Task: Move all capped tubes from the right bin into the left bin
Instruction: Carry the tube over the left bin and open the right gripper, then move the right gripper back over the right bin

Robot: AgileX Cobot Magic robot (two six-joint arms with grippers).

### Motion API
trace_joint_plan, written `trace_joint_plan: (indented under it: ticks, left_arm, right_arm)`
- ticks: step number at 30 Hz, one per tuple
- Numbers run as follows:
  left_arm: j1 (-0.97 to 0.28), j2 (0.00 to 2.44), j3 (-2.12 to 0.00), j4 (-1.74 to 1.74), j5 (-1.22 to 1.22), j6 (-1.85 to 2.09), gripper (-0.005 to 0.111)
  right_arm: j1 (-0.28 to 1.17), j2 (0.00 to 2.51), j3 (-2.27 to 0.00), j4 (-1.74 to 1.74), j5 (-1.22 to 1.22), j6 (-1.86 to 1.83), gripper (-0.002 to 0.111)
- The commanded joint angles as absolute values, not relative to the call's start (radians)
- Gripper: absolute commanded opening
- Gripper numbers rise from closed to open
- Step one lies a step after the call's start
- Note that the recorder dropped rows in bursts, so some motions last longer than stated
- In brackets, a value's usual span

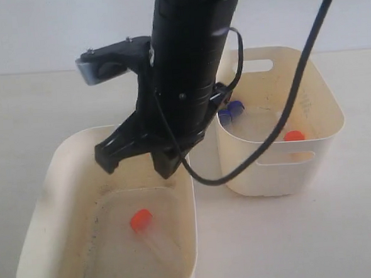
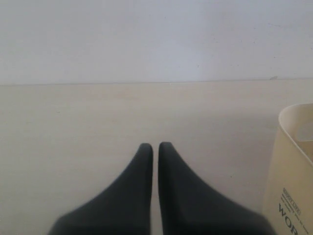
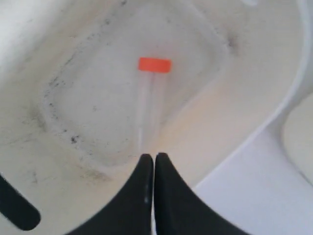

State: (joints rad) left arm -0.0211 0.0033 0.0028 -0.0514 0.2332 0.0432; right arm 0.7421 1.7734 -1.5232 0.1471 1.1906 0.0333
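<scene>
The left bin [image 1: 50,185] holds one capped tube with an orange-red cap [image 1: 141,220], lying on its speckled floor. My right gripper [image 1: 164,170] hangs shut and empty above this bin, reaching across from the right. Its wrist view shows the same tube [image 3: 154,64] below the closed fingertips [image 3: 154,156], apart from them. In the right bin [image 1: 324,86] lie two blue-capped tubes [image 1: 233,109] and one orange-red-capped tube [image 1: 293,135]. My left gripper [image 2: 155,145] is shut on nothing above bare table, and it does not show in the exterior view.
The two bins stand close together on a pale table [image 1: 342,230]. A black cable [image 1: 279,130] loops from the arm over the right bin's near wall. A cream bin's outer wall with a printed label [image 2: 293,196] stands beside the left gripper.
</scene>
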Motion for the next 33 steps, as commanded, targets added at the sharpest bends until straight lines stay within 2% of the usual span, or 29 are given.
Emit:
trace_joint_plan:
  ticks: [1, 6, 9, 21, 33]
  left_arm:
    - [-0.020, 0.000, 0.000, -0.052, 0.232, 0.035, 0.004]
    - [-0.020, 0.000, 0.000, -0.052, 0.232, 0.035, 0.004]
    - [-0.020, 0.000, 0.000, -0.052, 0.232, 0.035, 0.004]
    - [-0.020, 0.000, 0.000, -0.052, 0.232, 0.035, 0.004]
    - [-0.020, 0.000, 0.000, -0.052, 0.232, 0.035, 0.004]
  right_arm:
    - [0.615, 1.765, -1.598, -0.013, 1.196, 0.099, 0.000]
    - [0.392, 1.789, -1.605, -0.031, 1.020, 0.296, 0.000]
    - [0.329, 1.844, -1.605, -0.031, 0.971, 0.316, 0.000]
    - [0.322, 2.023, -1.605, -0.071, 0.921, 0.402, 0.000]
    - [0.309, 1.987, -1.607, -0.064, 0.893, 0.410, 0.000]
